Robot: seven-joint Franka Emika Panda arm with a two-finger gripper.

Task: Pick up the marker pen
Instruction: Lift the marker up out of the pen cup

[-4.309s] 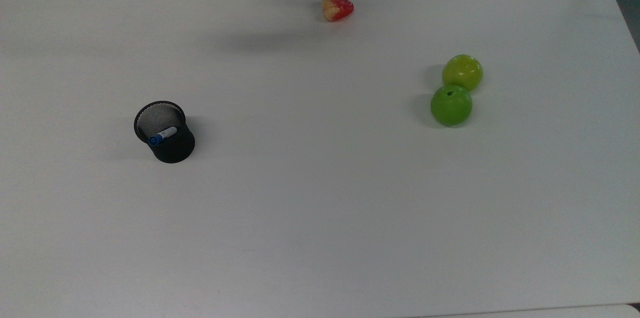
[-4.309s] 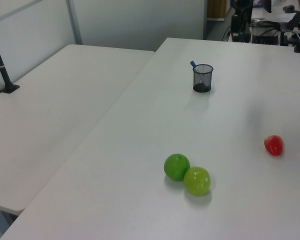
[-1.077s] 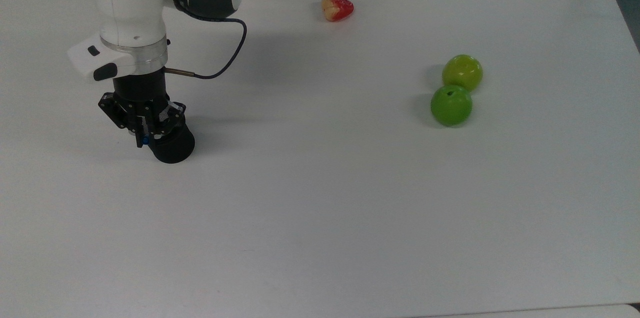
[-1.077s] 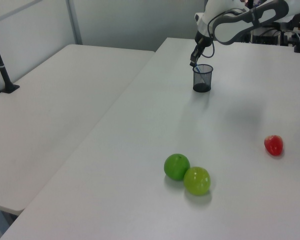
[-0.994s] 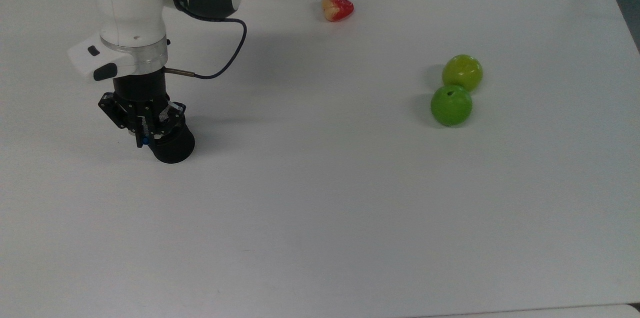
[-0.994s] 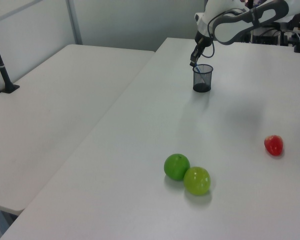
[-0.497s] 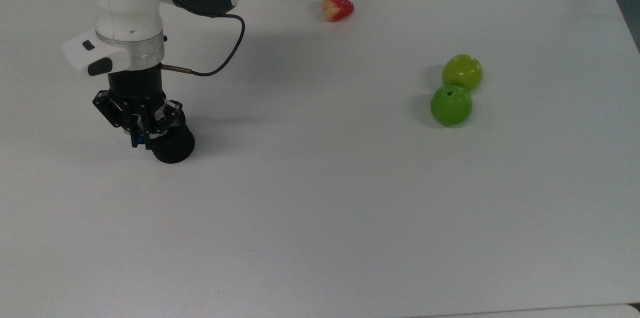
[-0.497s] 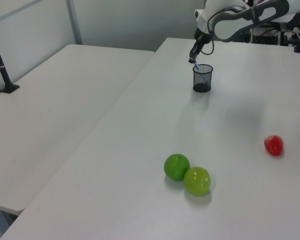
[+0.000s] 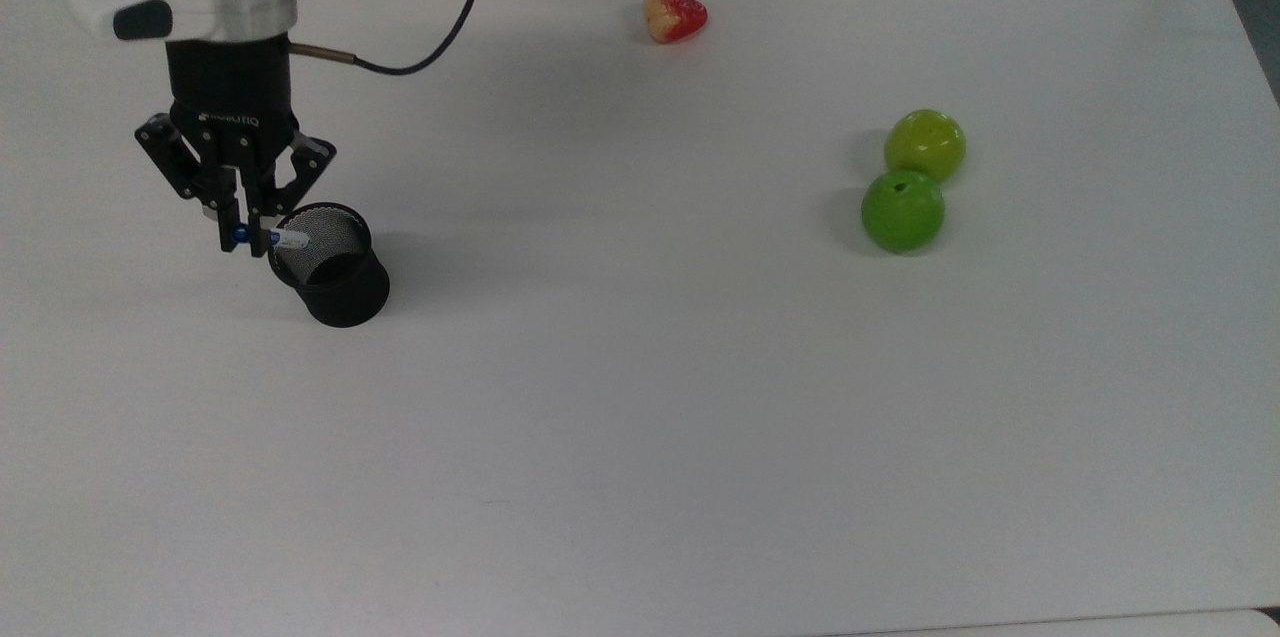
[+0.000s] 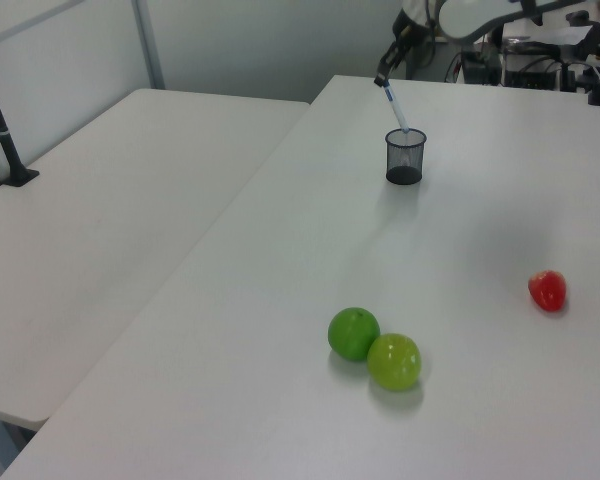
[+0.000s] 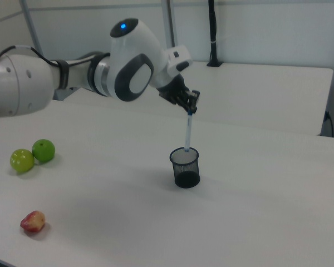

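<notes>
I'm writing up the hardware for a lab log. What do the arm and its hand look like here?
The arm has glossy white rounded shells with dark grey joint caps, one showing a small blue light on top. At the wrist sits a silver ring with a white flange carrying dark buttons. A thin dark cable loops out from the black cylindrical wrist. The hand is black, with open linkage fingers and small white lettering.

Our arm (image 11: 72, 78) reaches out level, wrist bent downward; our gripper (image 9: 240, 239) points at the table, fingers pinched together around the marker pen's (image 11: 188, 132) cap.
</notes>
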